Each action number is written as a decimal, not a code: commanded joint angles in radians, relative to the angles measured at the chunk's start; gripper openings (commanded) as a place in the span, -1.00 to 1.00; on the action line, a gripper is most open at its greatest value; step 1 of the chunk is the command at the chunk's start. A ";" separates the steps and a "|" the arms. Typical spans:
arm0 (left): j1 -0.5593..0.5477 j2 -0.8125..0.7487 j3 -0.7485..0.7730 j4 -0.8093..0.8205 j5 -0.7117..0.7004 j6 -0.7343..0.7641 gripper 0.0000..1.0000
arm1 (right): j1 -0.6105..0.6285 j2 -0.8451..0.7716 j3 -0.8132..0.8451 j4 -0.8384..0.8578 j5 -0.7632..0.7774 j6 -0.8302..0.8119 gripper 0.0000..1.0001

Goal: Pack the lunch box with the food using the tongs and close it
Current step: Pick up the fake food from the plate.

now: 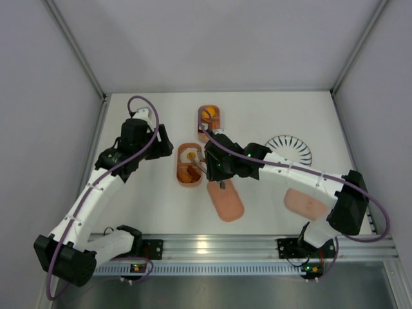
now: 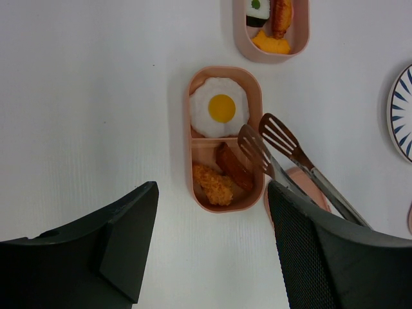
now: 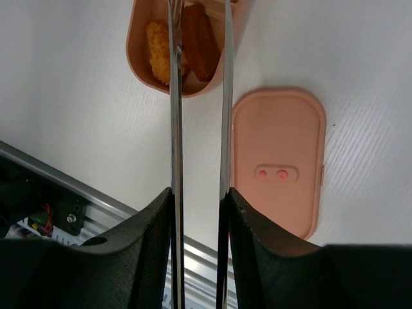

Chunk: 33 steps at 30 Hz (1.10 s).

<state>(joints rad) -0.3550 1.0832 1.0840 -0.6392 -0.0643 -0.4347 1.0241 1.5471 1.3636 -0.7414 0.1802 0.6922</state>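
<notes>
The lunch box shows as two salmon-pink trays and their lids. The near tray holds a fried egg, a brown sausage and a breaded piece. The far tray holds a sushi roll, a sausage and an orange piece. My right gripper is part open around the tongs, with one arm against each finger. Their slotted tips stand apart over the near tray's right rim, with nothing between them. One lid lies flat beside that tray. My left gripper hangs open and empty above bare table, just short of the near tray.
A white plate with dark radial stripes sits at the right. A second pink lid lies partly under the right arm. The aluminium rail runs along the near edge.
</notes>
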 commanded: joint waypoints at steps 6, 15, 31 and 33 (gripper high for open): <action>0.005 -0.022 0.024 0.016 0.009 0.011 0.48 | -0.192 -0.332 -0.116 -0.068 0.100 0.038 -0.28; 0.005 -0.031 0.016 0.024 0.024 0.007 0.48 | -0.494 -0.694 -0.371 -0.268 0.137 0.079 -0.21; 0.005 -0.043 0.001 0.036 0.040 0.007 0.48 | -0.657 -0.792 -0.459 -0.383 0.139 0.027 -0.10; 0.005 -0.043 0.001 0.038 0.041 0.005 0.48 | -0.680 -0.788 -0.468 -0.375 0.133 0.017 -0.09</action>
<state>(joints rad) -0.3550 1.0622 1.0840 -0.6361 -0.0402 -0.4351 0.3809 0.7662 0.8993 -1.1027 0.3042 0.7361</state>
